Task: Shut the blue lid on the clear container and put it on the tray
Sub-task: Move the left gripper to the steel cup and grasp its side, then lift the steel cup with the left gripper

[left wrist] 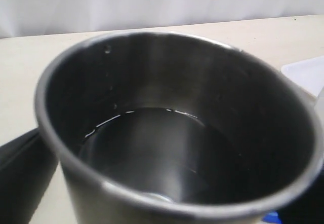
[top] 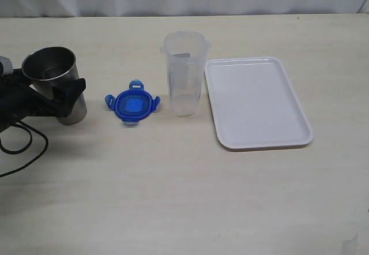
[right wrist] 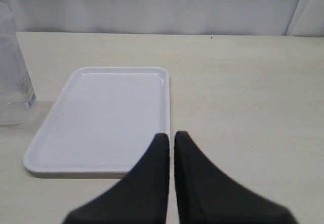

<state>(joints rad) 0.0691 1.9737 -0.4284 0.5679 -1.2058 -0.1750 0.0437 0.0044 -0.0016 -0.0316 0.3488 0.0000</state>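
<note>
The blue lid point(top: 132, 105) lies flat on the table, tabs spread, just left of the clear container point(top: 184, 73). That container stands upright and uncovered beside the white tray point(top: 256, 102), which holds nothing. My left gripper point(top: 60, 90) is far left, open wide with its black fingers point(left wrist: 20, 178) on either side of a grey steel cup point(top: 55, 82). My right gripper point(right wrist: 171, 135) is shut on nothing, held up well short of the tray and pointing toward one long rim; the container point(right wrist: 12, 67) stands beyond the tray's other side. The exterior view does not show the right gripper.
The steel cup point(left wrist: 167, 133) fills the left wrist view and has liquid in it. A black cable point(top: 23, 151) loops on the table below the left arm. A white backdrop runs along the far table edge.
</note>
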